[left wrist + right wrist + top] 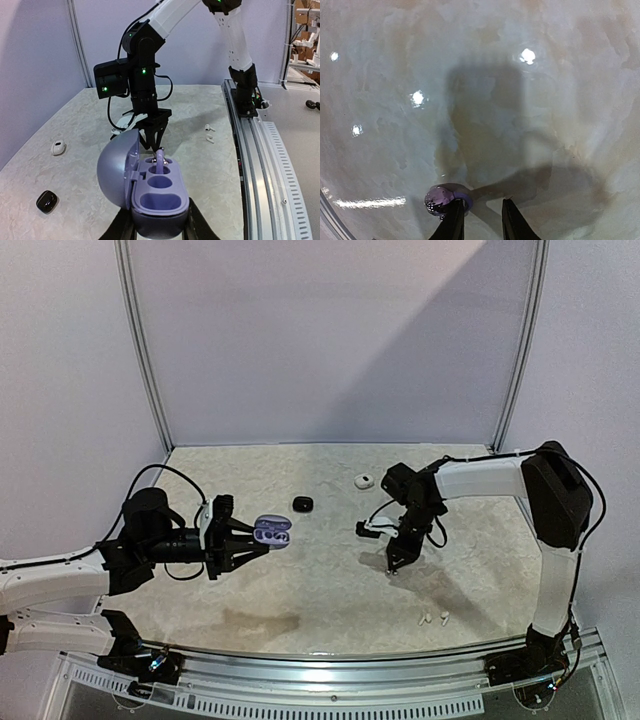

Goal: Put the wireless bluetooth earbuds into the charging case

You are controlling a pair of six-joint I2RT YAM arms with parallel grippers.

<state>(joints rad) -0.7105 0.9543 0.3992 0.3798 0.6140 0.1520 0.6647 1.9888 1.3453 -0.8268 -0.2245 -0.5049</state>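
My left gripper [243, 537] is shut on the open purple charging case [161, 199], holding it by its base above the table; the case also shows in the top view [272, 531]. One purplish earbud [160, 160] stands in the case's far slot; the near slots are empty. My right gripper [482, 212] points down at the table, jaws slightly apart with nothing between them. A second purplish earbud [441, 198] lies on the table just outside its left finger [454, 220]. The white stemmed pair [432, 619] lies near the front right. No black earbuds show on the table.
A small black case [302, 503] and a white case [364, 480] lie shut at the back of the table. The right arm's gripper [151, 137] hangs just beyond the held case. A metal rail [260, 150] runs along the table's near edge.
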